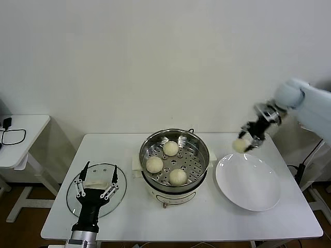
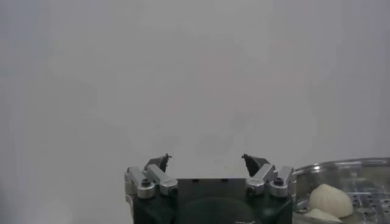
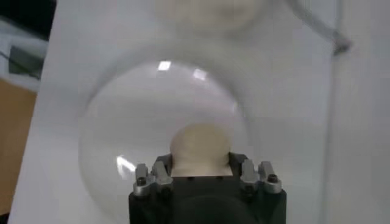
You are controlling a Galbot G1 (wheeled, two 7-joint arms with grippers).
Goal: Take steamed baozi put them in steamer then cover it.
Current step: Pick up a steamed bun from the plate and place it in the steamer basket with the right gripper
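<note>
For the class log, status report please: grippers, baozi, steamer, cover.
Right gripper shut on fourth baozi, above white plate. Left gripper open over cover, which lies on table. Three baozi in steamer. Path clear.

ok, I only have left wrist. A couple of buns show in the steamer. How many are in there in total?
Observer: Three baozi lie on the tray of the steamer.
Operator: Fourth one?
Observer: The fourth baozi is in the right gripper, jaws shut on it, held above the white plate.
Operator: And the cover?
Observer: The cover lies flat on the table, left of the steamer, under the left gripper, jaws open.
</note>
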